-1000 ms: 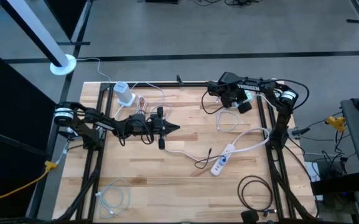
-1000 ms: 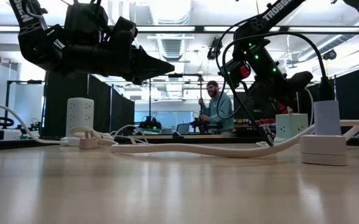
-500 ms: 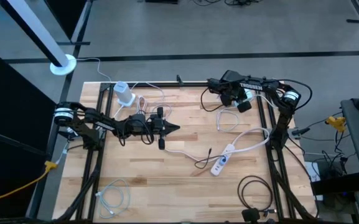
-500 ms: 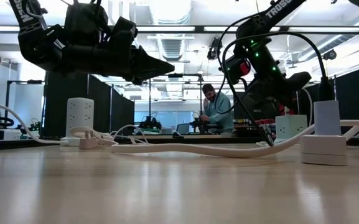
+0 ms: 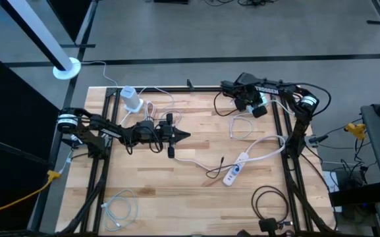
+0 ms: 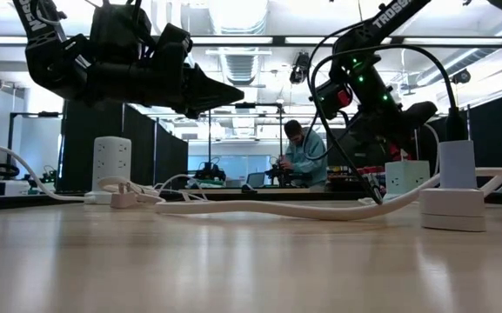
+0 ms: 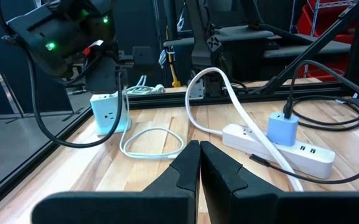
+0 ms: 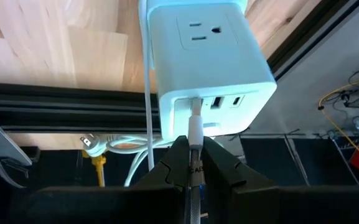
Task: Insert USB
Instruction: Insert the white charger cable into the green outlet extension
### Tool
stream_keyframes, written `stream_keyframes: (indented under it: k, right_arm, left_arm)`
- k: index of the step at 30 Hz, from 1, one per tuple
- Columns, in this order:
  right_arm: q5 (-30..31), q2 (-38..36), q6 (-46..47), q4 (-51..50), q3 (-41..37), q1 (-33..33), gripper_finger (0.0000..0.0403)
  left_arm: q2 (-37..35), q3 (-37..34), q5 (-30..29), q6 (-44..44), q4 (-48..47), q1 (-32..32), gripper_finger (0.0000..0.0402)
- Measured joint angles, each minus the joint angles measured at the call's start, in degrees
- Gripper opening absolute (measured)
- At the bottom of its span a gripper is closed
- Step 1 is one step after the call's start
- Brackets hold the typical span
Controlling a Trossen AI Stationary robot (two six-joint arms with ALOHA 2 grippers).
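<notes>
USB plug (image 8: 195, 127), white and slim, sits clamped between the fingertips of the right gripper (image 8: 193, 163), its tip at the leftmost of the ports on the side face of a white charger cube (image 8: 209, 59) directly ahead of the jaws. We cannot tell from the wrist view whether the plug is fully seated, though it appears at least partly entered. A white cable (image 8: 148, 112) hangs down beside the cube, just to one side of the gripper. We note the left gripper (image 7: 199, 163) hovering above the table (image 5: 176, 191) with its fingers pressed together on nothing; ahead of it lie a white power strip (image 7: 279, 148) carrying a blue adapter (image 7: 283, 127).
</notes>
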Motion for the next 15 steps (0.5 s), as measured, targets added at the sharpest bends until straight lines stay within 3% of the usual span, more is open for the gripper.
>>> stream_keyframes:
  k: [15]
  right_arm:
    - [-1.0,-0.2,-1.2,2.8,-1.3,-0.8,0.0011]
  left_arm:
    - [0.0,0.0,0.0,0.0,0.0,0.0,0.0000]
